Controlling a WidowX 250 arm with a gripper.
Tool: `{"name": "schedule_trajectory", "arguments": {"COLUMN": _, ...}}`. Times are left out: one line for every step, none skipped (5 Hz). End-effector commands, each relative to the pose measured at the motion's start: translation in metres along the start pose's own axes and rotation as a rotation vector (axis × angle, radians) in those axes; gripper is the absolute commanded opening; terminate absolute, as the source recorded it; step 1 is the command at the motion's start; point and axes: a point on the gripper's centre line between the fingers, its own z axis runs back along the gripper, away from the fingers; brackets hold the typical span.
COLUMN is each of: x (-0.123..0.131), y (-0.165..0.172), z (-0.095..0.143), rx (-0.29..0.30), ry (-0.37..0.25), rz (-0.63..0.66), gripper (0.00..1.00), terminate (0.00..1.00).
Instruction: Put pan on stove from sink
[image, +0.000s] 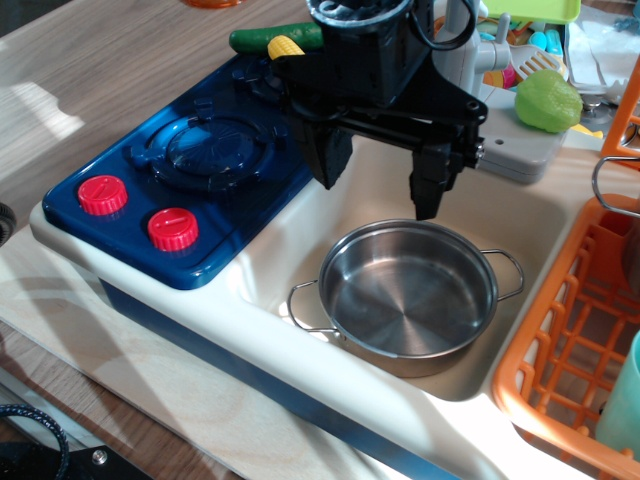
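The pan (408, 298) sits upright in the sink (300, 262), right of the stove (190, 180), directly under the gripper (383, 172), whose jaws hang wide and empty (loop handles lie left-to-right, across the basin).

Sunlit wooden tabletop (110, 60) under pale plywood board (200, 400)

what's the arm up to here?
One robot arm is working at a toy kitchen. Its end effector hangs open over the sink, just above and behind the pan, not touching it. The pan sits upright and empty in the basin. The blue stove to the left, with two red knobs, has nothing on its front burner. So the pan isn't gripped yet; the move to the stove hasn't started.
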Motion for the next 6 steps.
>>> {"name": "schedule_trajectory", "arguments": {"x": 0.0, "y": 0.0, "z": 0.0, "rx": 0.0, "ry": 0.0, "rz": 0.0, "gripper": 1.0, "terminate": 0.0}}
{"name": "schedule_trajectory", "arguments": {"x": 0.013, "y": 0.0, "z": -0.01, "rx": -0.06, "ry": 0.012, "rz": -0.176, "gripper": 1.0, "terminate": 0.0}}
{"name": "schedule_trajectory", "arguments": {"x": 0.022, "y": 0.004, "z": -0.02, "rx": -0.092, "ry": -0.012, "rz": -0.325, "gripper": 1.0, "terminate": 0.0}}
{"name": "schedule_trajectory", "arguments": {"x": 0.023, "y": 0.006, "z": -0.03, "rx": -0.106, "ry": -0.034, "rz": -0.375, "gripper": 1.0, "terminate": 0.0}}
{"name": "schedule_trajectory", "arguments": {"x": 0.02, "y": 0.006, "z": -0.042, "rx": -0.074, "ry": -0.073, "rz": -0.407, "gripper": 1.0, "terminate": 0.0}}
{"name": "schedule_trajectory", "arguments": {"x": 0.021, "y": 0.005, "z": -0.058, "rx": -0.091, "ry": -0.092, "rz": -0.415, "gripper": 1.0, "terminate": 0.0}}
